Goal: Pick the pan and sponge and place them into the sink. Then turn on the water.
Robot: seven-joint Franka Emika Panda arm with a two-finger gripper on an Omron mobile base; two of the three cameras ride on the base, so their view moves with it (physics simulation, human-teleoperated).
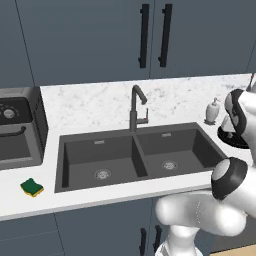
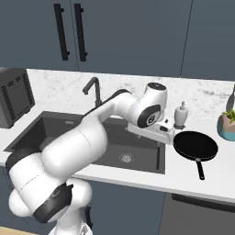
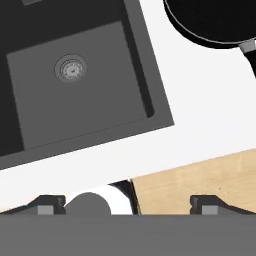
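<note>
Gripper [image 3: 128, 202] was spread wide and empty, hovering over the counter edge by the sink's [image 3: 150, 107] right basin. Pan [image 2: 195, 145] sat on the counter just right of the sink, handle toward the front edge; sponge [image 1: 32, 187] lay on the counter left of the sink, well apart. Risk: a grab on the pan's thin rim could slip or tip it, or nudge it into the soap bottle [image 2: 181, 114] just behind.

Soap bottle [image 2: 181, 114] on counter [image 1: 90, 102], toaster oven [image 1: 17, 127], potted plant [image 2: 227, 121]
</note>
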